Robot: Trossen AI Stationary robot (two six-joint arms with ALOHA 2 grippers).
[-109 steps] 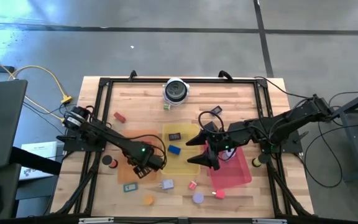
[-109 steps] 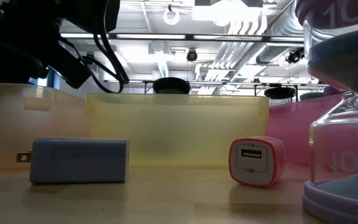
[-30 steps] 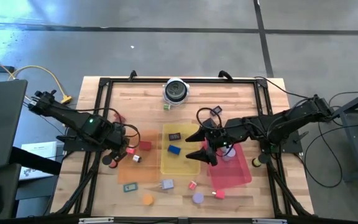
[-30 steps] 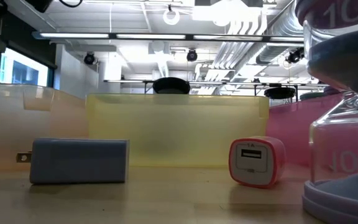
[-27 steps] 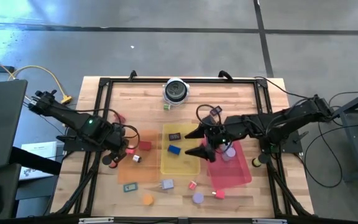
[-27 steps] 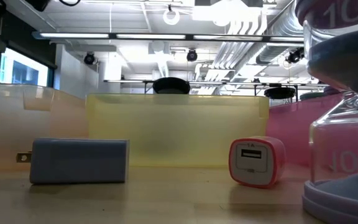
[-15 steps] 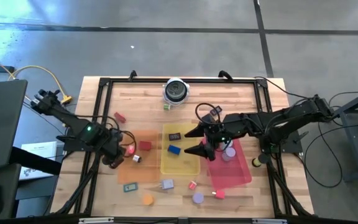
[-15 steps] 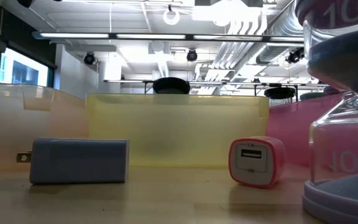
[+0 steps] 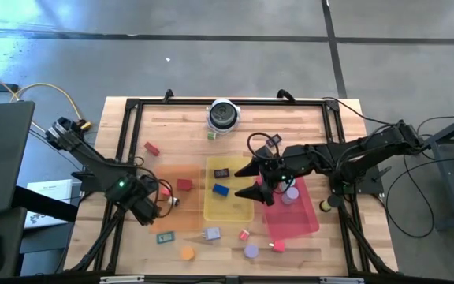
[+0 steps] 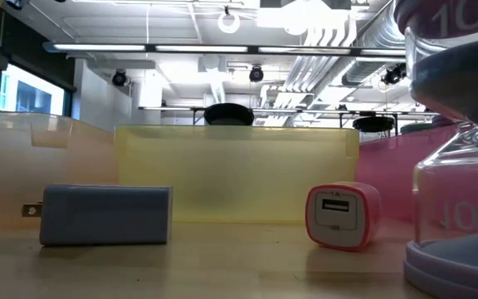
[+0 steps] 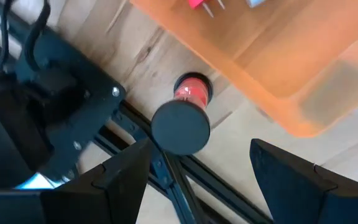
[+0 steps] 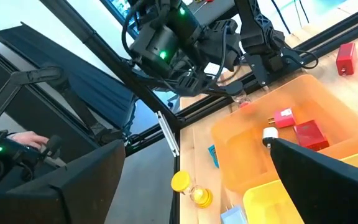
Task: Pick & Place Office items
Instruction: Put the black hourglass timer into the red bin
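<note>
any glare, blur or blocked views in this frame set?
Low view: bright ceiling lights behind; the hourglass sits close and is cropped at the frame edge; the grey charger stays sharp. Left wrist view: its own fingers are soft; the black-capped hourglass is clear. Right wrist view: own fingers cover part of the orange tray.

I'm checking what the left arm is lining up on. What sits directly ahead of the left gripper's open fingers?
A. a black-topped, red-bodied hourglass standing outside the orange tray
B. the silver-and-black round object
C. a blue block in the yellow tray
A: the left wrist view shows the open left gripper above the black-topped hourglass, which stands on the bare wood beside the orange tray, not in it.
</note>
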